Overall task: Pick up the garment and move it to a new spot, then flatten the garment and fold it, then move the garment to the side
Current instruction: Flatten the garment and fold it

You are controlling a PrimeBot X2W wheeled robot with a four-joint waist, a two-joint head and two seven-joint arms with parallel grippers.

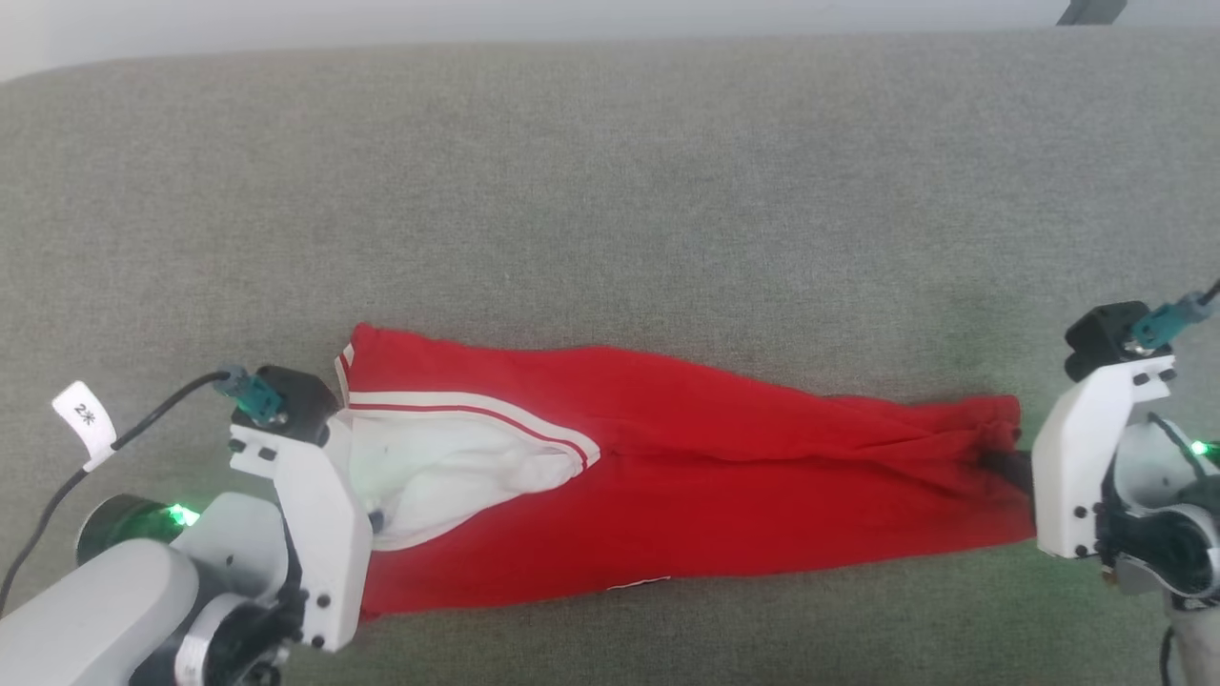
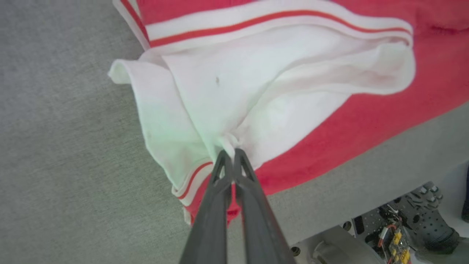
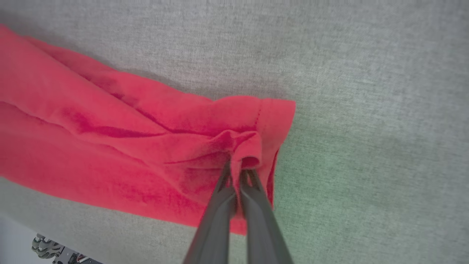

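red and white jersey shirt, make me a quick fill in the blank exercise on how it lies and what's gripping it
The red jersey garment with white sleeves lies stretched out on a ____ woven fabric surface.
The left gripper, with two long dark fingers, is shut on the garment's ____ sleeve cloth.
The right gripper is shut on a bunched fold at the garment's plain ____ end.
In the head view, the white sleeve lies at the garment's ____ end.
Missing words: grey; white; red; left.
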